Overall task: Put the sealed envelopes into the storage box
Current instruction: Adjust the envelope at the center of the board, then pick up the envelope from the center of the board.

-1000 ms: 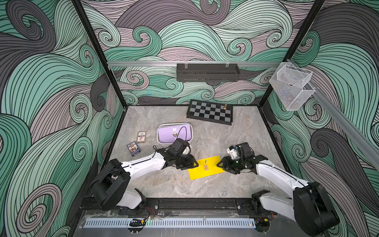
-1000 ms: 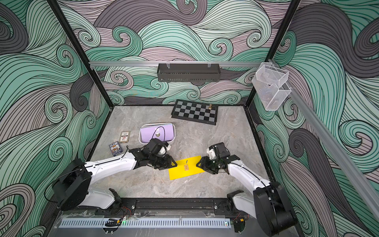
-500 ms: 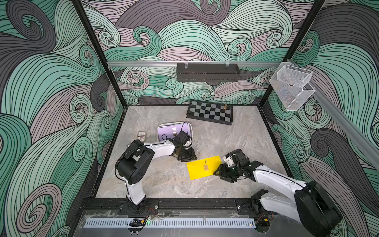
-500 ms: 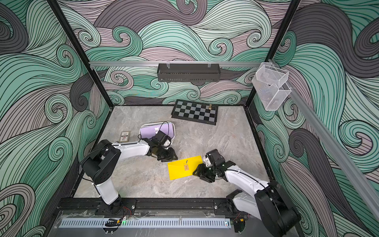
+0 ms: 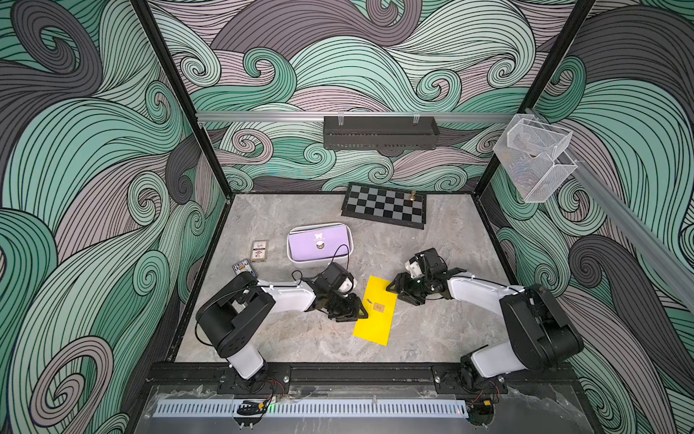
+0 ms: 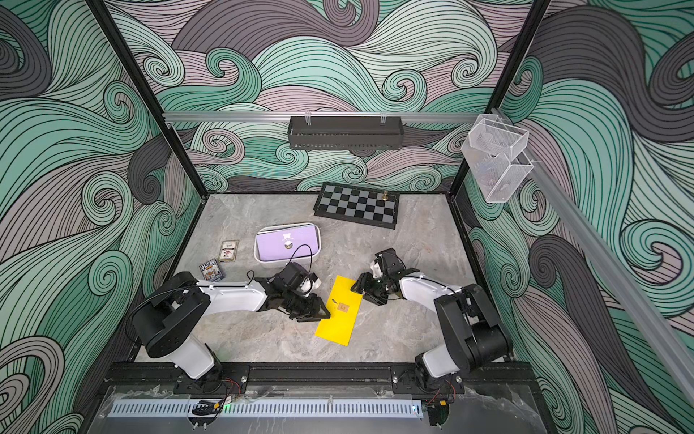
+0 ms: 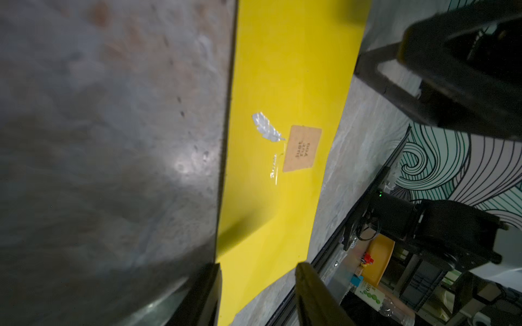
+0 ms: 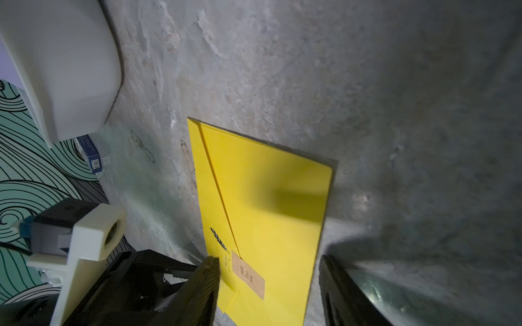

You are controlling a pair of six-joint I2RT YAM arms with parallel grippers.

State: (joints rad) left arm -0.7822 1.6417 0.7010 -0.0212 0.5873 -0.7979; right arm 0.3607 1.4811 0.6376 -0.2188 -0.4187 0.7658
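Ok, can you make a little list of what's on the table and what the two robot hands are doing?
yellow envelope: flat on the table, sticker side up, not in the box yet
lilac envelope: lying in the storage box
left gripper: open, low at one long edge of the yellow envelope
right gripper: open, low at the opposite edge
card packs: two, beside the box
chessboard: at the back, one small piece on it

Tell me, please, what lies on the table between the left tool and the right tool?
The yellow envelope lies flat on the table between the left tool and the right tool, as both top views show.
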